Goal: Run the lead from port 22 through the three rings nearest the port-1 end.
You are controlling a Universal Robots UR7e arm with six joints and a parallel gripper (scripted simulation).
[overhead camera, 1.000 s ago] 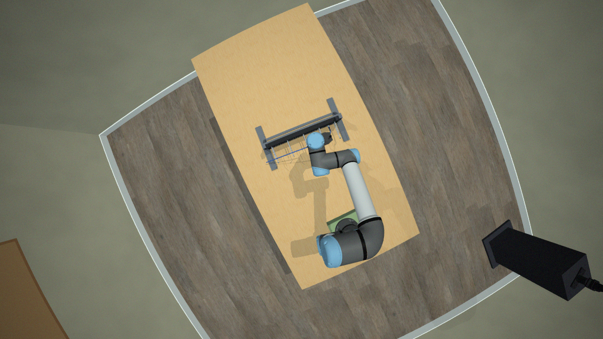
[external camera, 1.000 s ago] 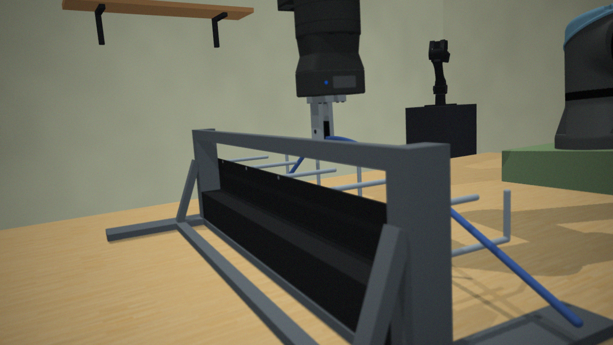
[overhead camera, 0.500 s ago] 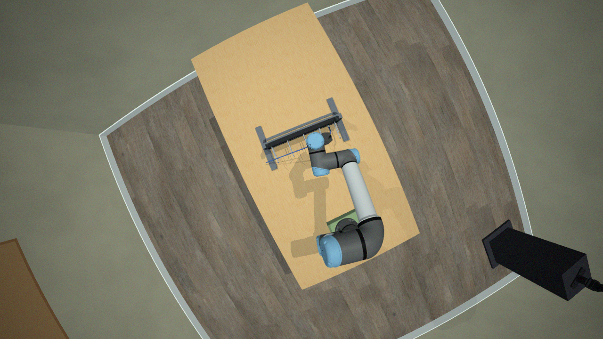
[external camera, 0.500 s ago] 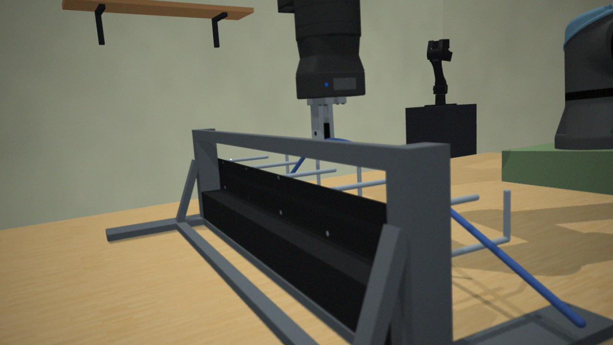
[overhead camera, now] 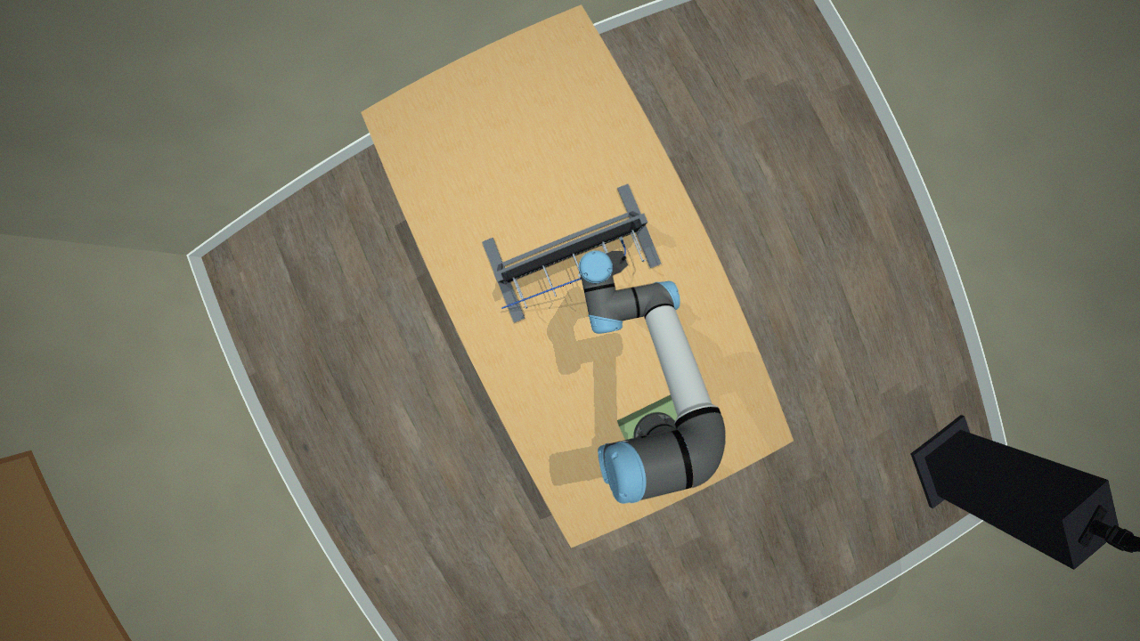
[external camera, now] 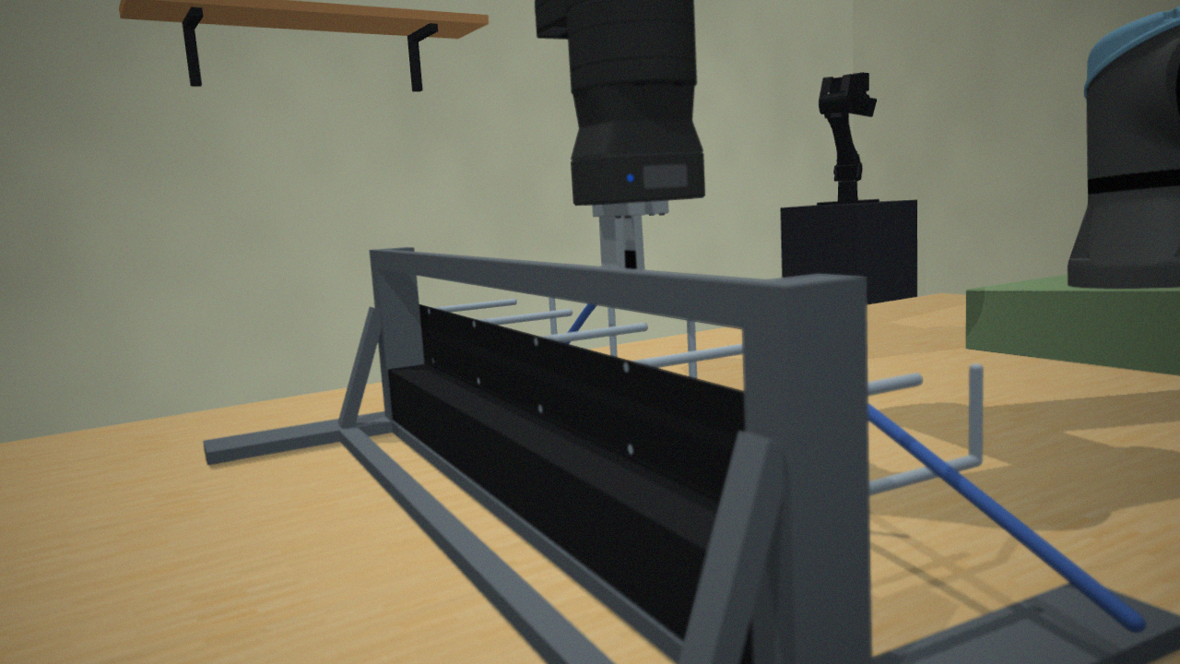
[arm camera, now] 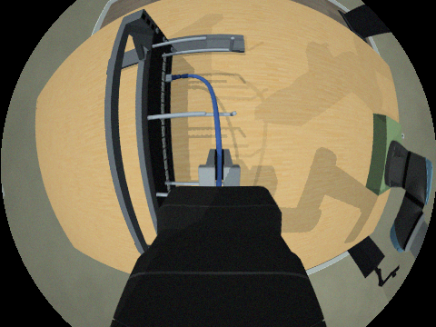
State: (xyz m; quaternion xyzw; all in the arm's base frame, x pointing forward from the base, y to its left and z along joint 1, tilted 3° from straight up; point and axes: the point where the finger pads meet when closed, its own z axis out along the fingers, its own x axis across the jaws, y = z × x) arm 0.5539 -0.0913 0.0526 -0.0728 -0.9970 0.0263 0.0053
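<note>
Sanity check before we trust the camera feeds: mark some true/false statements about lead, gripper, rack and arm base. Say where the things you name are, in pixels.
The gripper (arm camera: 219,158) is shut on the blue lead (overhead camera: 541,293) (external camera: 1002,514) (arm camera: 217,123). True.

The lead's plug end is detached from the panel (arm camera: 156,104). False: it is plugged in.

The rack (external camera: 804,387) (arm camera: 113,100) lies on its back. False: it stands upright on its feet.

The arm's base stands on a green block (external camera: 1072,326) (arm camera: 378,154). True.
</note>
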